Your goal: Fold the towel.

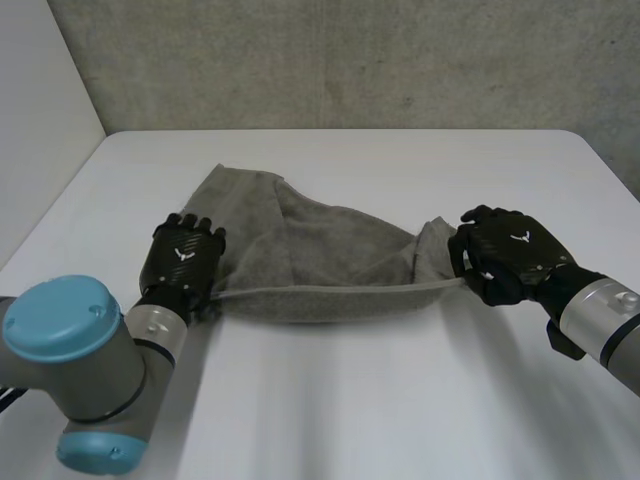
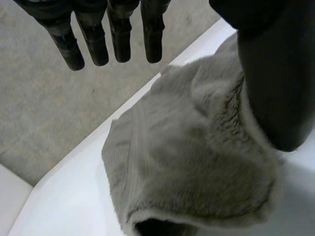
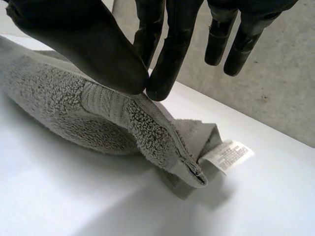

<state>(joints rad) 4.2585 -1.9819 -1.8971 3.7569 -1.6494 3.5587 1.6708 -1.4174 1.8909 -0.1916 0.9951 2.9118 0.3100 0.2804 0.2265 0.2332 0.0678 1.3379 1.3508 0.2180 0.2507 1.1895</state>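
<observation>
Left hand (image 1: 185,255): open. Its fingers (image 2: 118,34) are straight and clear of the cloth, and the left thumb (image 2: 273,83) lies against the towel's left near corner. No pinch is visible; the corner appears only to rest against the thumb.
Towel (image 1: 320,250): grey terry, rumpled and bunched. It lies on the white table (image 1: 350,400) between the two hands, with its bulk beyond their fingertips.
Near edge (image 1: 330,291): drawn into an almost straight line from the left hand across to the right hand.
Right hand (image 1: 510,258): closed on the towel. The right thumb (image 3: 88,44) and one finger pinch the woven band (image 3: 106,101) at the right near corner; the other fingers are straight and hold nothing.
Care label (image 3: 229,156): white, sticking out of the doubled-over corner just beyond the right hand's fingertips.
Handling (judged): light, soft and wholly limp. The thick pile should give good friction, so a firm pinch is unlikely to slip. Any part not held will sag and bunch. Not fragile.
Where to hold (judged): at the two near corners, on the flat woven band, where the cloth is thinner and firmer than the pile.
Finding (judged): the right-side hold is adequate. The left side needs a matching thumb-to-finger pinch before the edge is carried over, or that corner is likely to drop and spoil the fold.
</observation>
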